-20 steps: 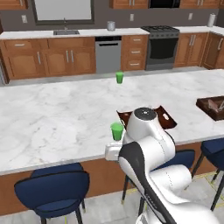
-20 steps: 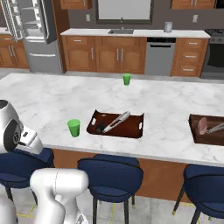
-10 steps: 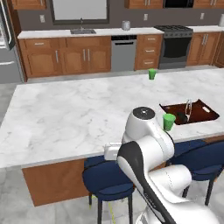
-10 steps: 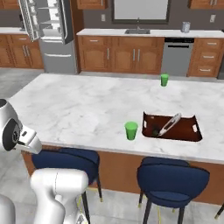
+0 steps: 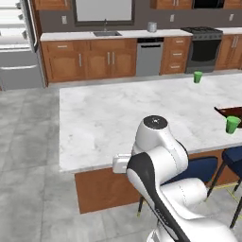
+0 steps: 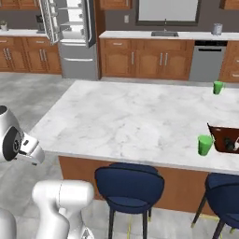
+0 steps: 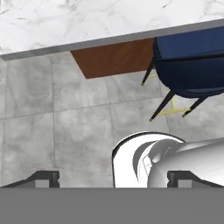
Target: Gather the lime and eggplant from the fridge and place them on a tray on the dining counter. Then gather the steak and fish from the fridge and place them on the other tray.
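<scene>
Two green cups on the marble, hand empty over the floor

Two bright green cups are sitting on the dining counter's white surface [image 6: 135, 116]: one near cup [image 6: 204, 144] is standing just beside the tray [image 6: 225, 138] at the right edge, and a far cup [image 6: 217, 87] is standing well apart toward the back. Something small and dark is lying in the tray, too blurred to name. Across the kitchen, the fridge [image 6: 70, 37] is showing its white shelves with a door swung open. Blue stools are lining the near side of the island, one stool [image 6: 129, 182] tucked right under the marble edge. The arm is folding low beside the island. In the hand view, the hand [image 7: 114, 178] is pointing down at grey floor tiles, its fingertips [image 7: 43, 178] spread wide with nothing between them. Lime and eggplant: I cannot tell where they are.
</scene>
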